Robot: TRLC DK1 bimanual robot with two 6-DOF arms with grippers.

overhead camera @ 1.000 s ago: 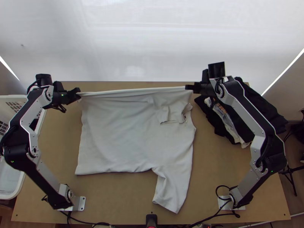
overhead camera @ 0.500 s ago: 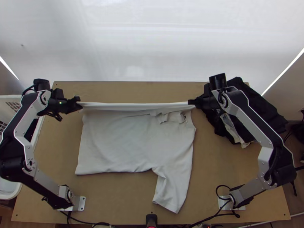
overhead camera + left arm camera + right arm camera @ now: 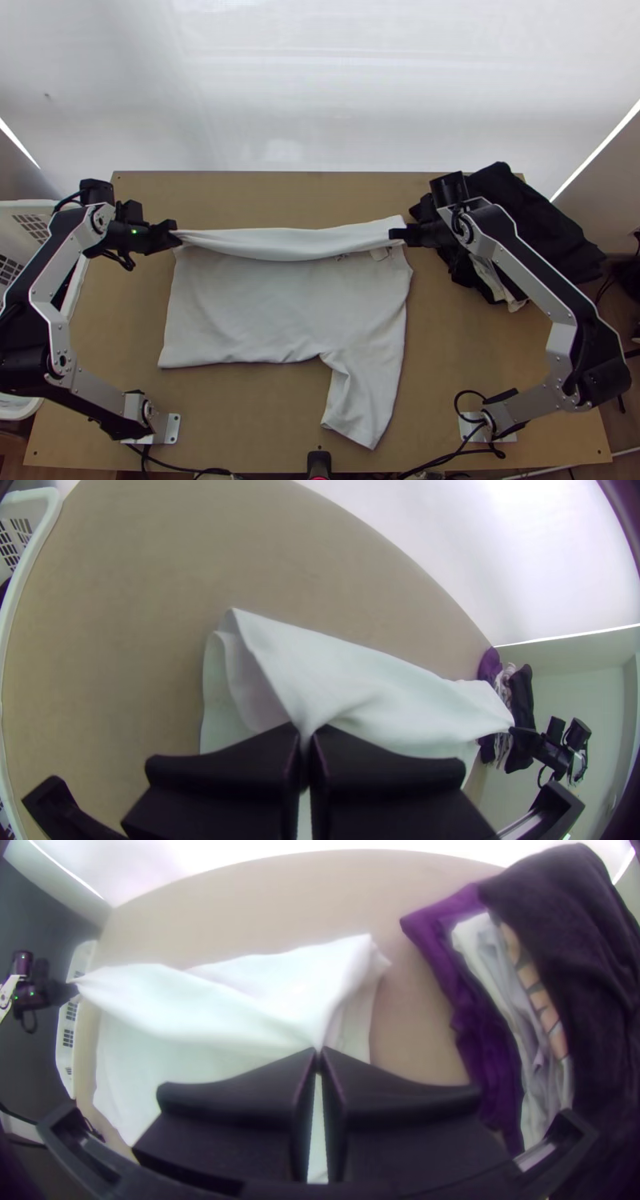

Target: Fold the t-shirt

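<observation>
In the top view, the smooth off-white t-shirt [image 3: 280, 304] lay mid-table, its body spread and one sleeve angled towards the near edge. The left gripper [image 3: 174, 234] and right gripper [image 3: 395, 234] held up its far part as a sagging, rounded band, which hid most of the neckline. Half a second earlier this band was straighter and farther from the near edge; both grippers had since moved nearer. The white slotted basket [image 3: 24, 210] was cut off, and the right arm partly covered the heaped dark clothes [image 3: 544, 232].

In the left wrist view, the left gripper [image 3: 305, 735] was closed on gathered shirt fabric, its fingers hiding the pinch.

In the right wrist view, the right gripper [image 3: 318, 1052] clamped another bunched bit; which seam, I could not tell. Beside the shirt lay rumpled purple cloth [image 3: 433, 927].
</observation>
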